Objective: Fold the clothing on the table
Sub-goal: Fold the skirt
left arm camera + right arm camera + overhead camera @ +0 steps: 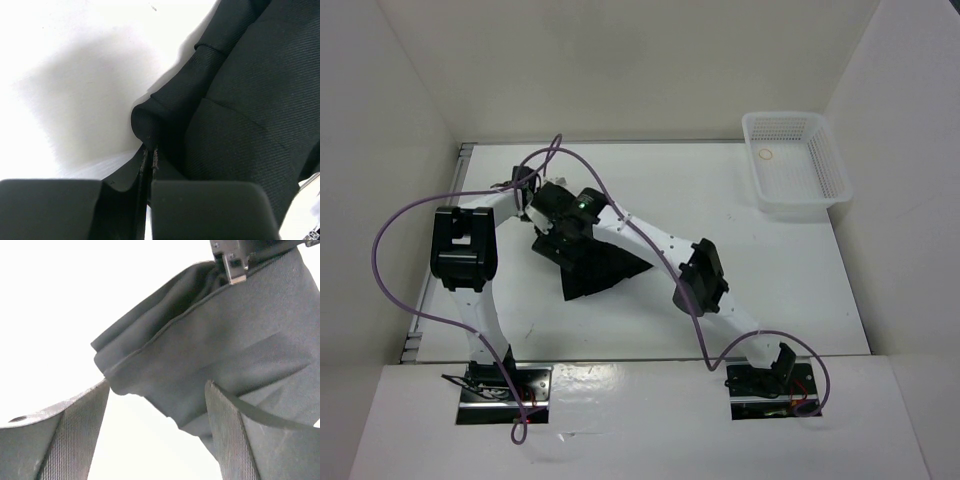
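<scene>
Looking from above, I see the skirt [592, 268] lying on the table [770, 270] under both arms, no tidy fold yet. At the left wrist, the left gripper [150, 152] pinches its rolled edge. At the right wrist, the right gripper [157, 385] gapes around a fold, gripping nothing, so I judge most folding remains.

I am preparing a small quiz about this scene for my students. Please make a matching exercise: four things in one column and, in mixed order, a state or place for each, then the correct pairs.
Column 1
1. left claw
2. right claw
3. black skirt
4. white basket

Column 2
a. at the far right corner of the table
b. open, jaws wide apart
c. shut, pinching cloth
d. lying left of the table's middle

Pairs: 1-c, 2-b, 3-d, 4-a
</scene>
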Robot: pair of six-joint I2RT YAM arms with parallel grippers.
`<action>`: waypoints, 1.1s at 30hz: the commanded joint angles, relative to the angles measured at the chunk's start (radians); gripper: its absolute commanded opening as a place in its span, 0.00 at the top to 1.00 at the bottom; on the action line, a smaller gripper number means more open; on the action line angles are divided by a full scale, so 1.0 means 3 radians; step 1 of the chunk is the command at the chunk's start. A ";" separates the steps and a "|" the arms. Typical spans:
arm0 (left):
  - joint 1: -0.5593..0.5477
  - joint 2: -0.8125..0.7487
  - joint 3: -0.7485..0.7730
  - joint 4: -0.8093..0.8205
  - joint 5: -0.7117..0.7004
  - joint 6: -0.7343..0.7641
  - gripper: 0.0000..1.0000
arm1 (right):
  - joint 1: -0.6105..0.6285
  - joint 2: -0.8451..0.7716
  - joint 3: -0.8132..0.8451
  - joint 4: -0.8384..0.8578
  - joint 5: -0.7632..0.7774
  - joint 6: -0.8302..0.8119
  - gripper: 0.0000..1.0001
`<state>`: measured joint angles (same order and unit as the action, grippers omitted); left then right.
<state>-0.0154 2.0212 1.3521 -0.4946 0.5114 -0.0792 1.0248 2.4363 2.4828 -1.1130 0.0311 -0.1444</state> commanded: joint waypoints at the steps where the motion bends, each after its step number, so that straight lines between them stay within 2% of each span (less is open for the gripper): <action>1: -0.0025 -0.0024 -0.0053 -0.0033 0.0085 0.0070 1.00 | -0.0006 0.0009 0.0554 -0.0282 -0.0573 -0.0050 0.18; 5: 0.0005 -0.0095 -0.0053 -0.0034 0.0055 0.0070 1.00 | -0.0077 -0.0194 0.0677 -0.0421 -0.1161 -0.0244 0.17; 7: 0.0046 -0.0192 -0.0053 -0.0064 0.0014 0.0070 1.00 | -0.0113 -0.0312 0.0627 -0.0452 -0.1238 -0.0356 0.17; 10: 0.0204 -0.0371 -0.0053 -0.0136 -0.0022 0.0100 0.99 | -0.0113 -0.0670 0.0285 -0.0493 -0.1275 -0.0464 0.17; 11: 0.0281 -0.0432 -0.0084 -0.0136 -0.0022 0.0100 0.96 | -0.0113 -0.0782 0.0005 -0.0407 -0.1244 -0.0495 0.17; 13: 0.0363 -0.0626 -0.0115 -0.0172 -0.0022 0.0136 0.83 | -0.0113 -0.1191 -0.0369 -0.0254 -0.1117 -0.0495 0.16; 14: 0.0434 -0.0764 -0.0115 -0.0248 -0.0022 0.0171 0.79 | -0.0143 -0.1496 -0.0781 -0.0061 -0.1076 -0.0541 0.16; 21: 0.0609 -0.1312 -0.0258 -0.0315 -0.0022 0.0233 0.41 | -0.0353 -0.2587 -0.2374 0.0615 -0.0748 -0.0700 0.10; 26: 0.0670 -0.1567 -0.0355 -0.0376 0.0049 0.0233 0.27 | -0.1099 -0.3333 -0.3314 0.1040 -0.0875 -0.0746 0.07; 29: 0.0635 -0.1777 -0.0355 -0.0376 0.0269 0.0325 0.25 | -0.1487 -0.3677 -0.3785 0.1332 -0.0967 -0.0633 0.07; 33: 0.0323 -0.1706 -0.0227 -0.0335 0.0535 0.0442 0.27 | -0.1907 -0.3989 -0.4317 0.1582 -0.1228 -0.0496 0.07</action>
<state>0.1421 1.5246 1.2499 -0.6064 0.5682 0.0029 0.4957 1.3182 1.2575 -0.7734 -0.2546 -0.3256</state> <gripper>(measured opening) 0.738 0.926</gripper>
